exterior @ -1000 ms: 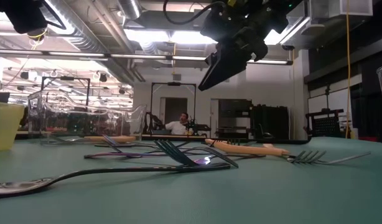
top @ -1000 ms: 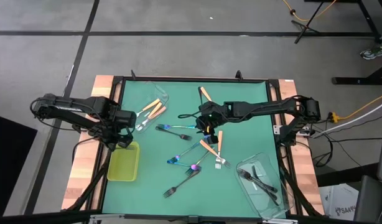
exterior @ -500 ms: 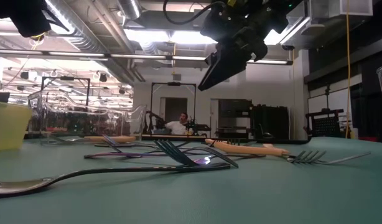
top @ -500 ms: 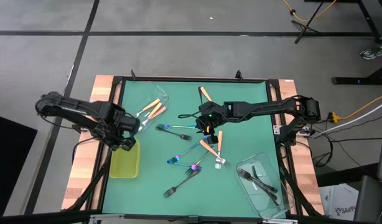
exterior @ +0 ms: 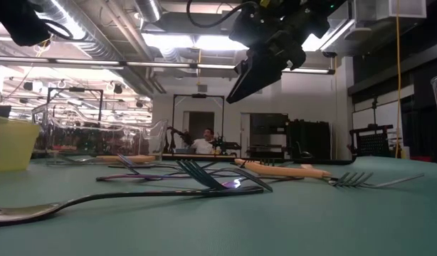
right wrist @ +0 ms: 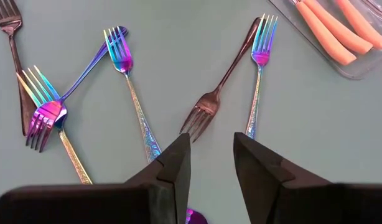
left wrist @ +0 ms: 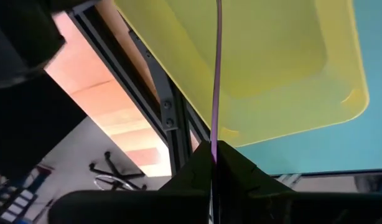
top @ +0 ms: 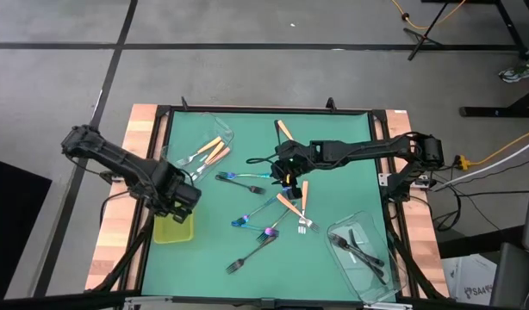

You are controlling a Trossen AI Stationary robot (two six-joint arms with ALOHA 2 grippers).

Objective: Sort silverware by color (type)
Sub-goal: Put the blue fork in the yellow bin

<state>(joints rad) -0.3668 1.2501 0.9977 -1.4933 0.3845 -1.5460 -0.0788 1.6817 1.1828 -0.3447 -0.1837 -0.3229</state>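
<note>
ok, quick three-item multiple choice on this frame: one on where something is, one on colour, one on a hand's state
1. The left hand is over:
A the far right corner
B the room's floor
C the yellow tray

2. The clear tub at the far left holds:
A all-dark forks
B orange-handled forks
C iridescent forks

3. The right hand is:
A open, holding nothing
B shut on a fork
C out of view

Answers:
1 C: the high view puts it above the tray, and the left wrist view shows it shut on a slim purple fork with the tray beneath it.
2 B: orange handles show inside the tub.
3 A: its fingers stand apart, with only the loose forks on the table seen between them.
</note>
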